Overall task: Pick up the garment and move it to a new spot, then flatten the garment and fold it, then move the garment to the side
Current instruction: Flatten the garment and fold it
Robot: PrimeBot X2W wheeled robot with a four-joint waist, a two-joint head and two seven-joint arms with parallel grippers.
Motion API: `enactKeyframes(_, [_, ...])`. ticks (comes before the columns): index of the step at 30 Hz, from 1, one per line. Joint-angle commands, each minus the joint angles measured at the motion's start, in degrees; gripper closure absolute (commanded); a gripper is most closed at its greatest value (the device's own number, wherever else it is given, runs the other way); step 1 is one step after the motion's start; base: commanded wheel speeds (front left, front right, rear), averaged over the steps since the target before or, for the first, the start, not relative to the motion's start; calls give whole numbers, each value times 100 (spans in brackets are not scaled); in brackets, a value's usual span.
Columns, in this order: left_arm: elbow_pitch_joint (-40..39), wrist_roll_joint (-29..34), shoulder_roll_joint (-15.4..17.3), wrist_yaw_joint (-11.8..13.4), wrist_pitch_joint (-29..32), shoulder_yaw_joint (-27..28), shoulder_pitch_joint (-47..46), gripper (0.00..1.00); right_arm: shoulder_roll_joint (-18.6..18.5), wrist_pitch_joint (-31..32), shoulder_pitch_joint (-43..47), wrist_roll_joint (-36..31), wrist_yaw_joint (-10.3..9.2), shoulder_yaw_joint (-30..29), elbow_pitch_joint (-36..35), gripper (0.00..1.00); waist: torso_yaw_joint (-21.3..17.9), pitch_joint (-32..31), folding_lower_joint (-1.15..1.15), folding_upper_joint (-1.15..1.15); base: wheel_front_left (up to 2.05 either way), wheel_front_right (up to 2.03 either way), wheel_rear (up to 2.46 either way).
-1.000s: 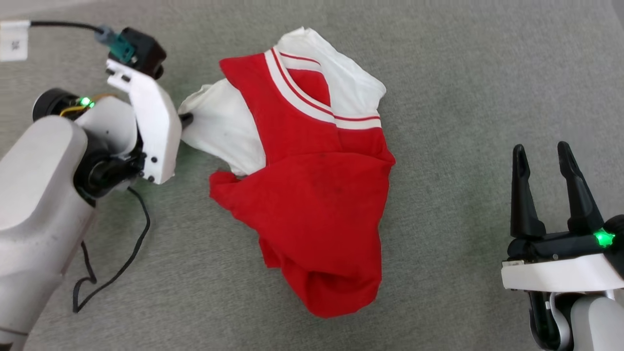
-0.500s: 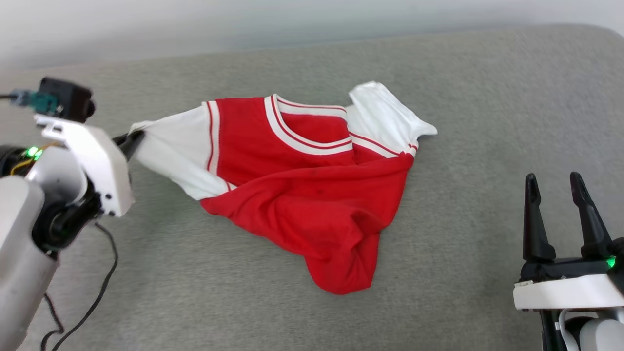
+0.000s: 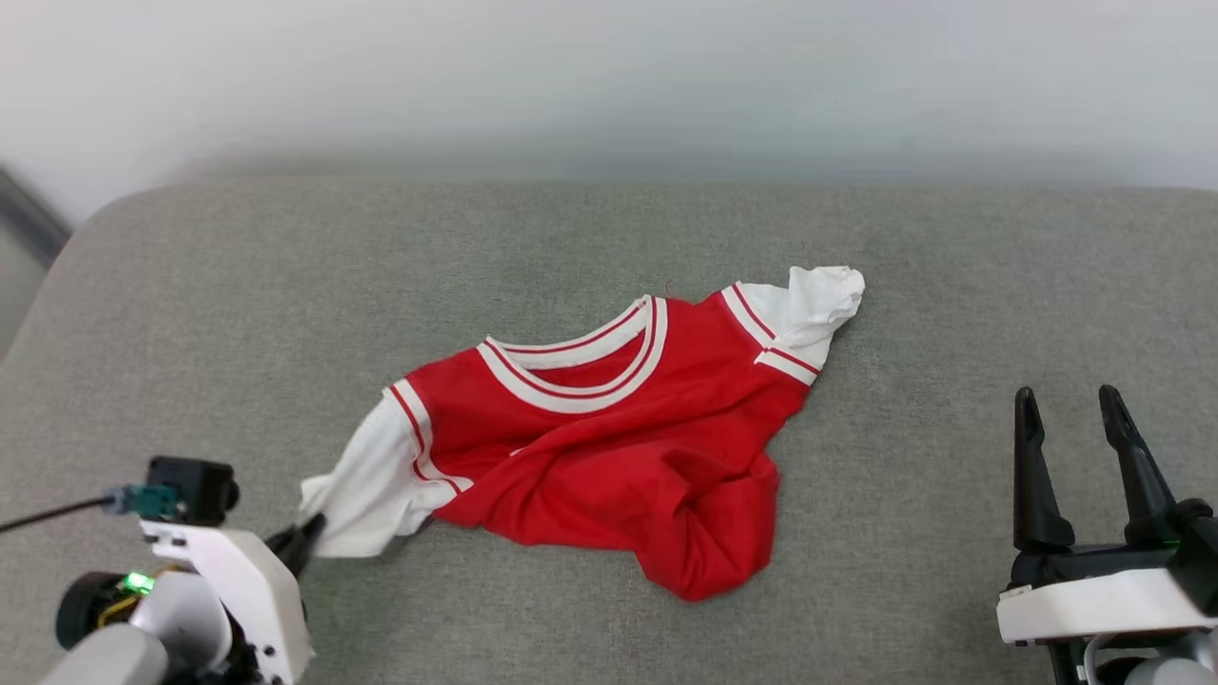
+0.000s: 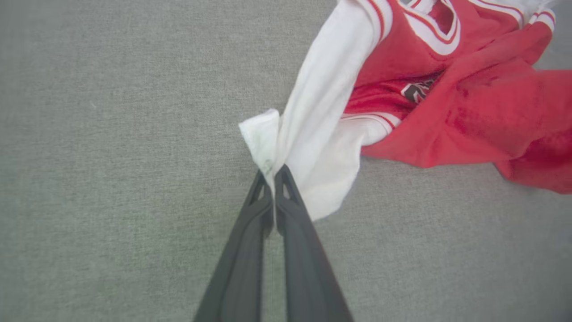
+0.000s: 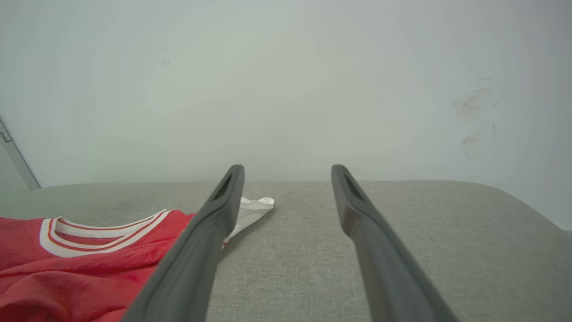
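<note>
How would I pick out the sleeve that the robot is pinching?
On the grey cushioned surface lies a crumpled red garment with a striped collar. Its white sleeve on the robot's left stretches out toward the near edge. Unlike the other white sleeve, bunched and free, its tip sits clamped in the left pincer.

Left gripper [image 4: 272, 176] pinched on white sleeve of red shirt [image 4: 451, 112], crumpled on grey fabric surface [image 4: 111, 179].
</note>
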Motion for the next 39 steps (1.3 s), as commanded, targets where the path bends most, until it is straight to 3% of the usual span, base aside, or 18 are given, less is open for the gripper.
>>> enactKeyframes(1, [-25, 31, -53, 38, -75, -20, 71, 0, 7, -11, 71, 14, -2, 3, 18, 0, 18, -25, 2, 0, 0, 0, 0])
enactKeyframes(6, [61, 238, -274, 66, -710, 41, 59, 0, 7, -11, 99, -1, -2, 17, 44, 0, 43, -91, 2, 0, 0, 0, 0])
enactKeyframes(16, [-36, 1070, -550, 205, -2547, 290, -125, 0, 7, -11, 146, -92, -2, 74, -97, 0, 154, -134, 2, 0, 0, 0, 0])
enactKeyframes(21, [-379, 1688, -794, 396, -2914, 299, 47, 0, -104, 162, -98, -313, -2, 313, -195, 0, 336, -76, 2, 0, 0, 0, 0])
enactKeyframes(25, [-809, 2102, -1135, 566, -2952, 457, 179, 0, -852, 1138, -563, -87, -3, 971, -317, 0, 554, 76, 2, 0, 0, 0, 0])
enactKeyframes(28, [-1063, 2374, -1338, 550, -2956, 529, 288, 0, -1593, 2307, -1161, 347, -3, 1528, -350, 0, 766, 274, 2, 0, 0, 0, 0])
enactKeyframes(33, [-1222, 2637, -1604, 340, -2958, 559, 196, 0, -2866, 4339, -2203, 1189, -4, 2774, -242, 0, 1139, 630, 2, 0, 0, 0, 0])
enactKeyframes(37, [-1201, 2732, -1801, 95, -2956, 542, 74, 0, -3559, 5482, -3045, 1819, -4, 3583, -38, 0, 1471, 911, 2, 0, 0, 0, 0])
enactKeyframes(39, [-1170, 2779, -1899, -2, -2947, 537, -7, 0, -3734, 5799, -3397, 2014, -4, 3825, 111, 0, 1627, 1048, 2, 0, 0, 0, 0])
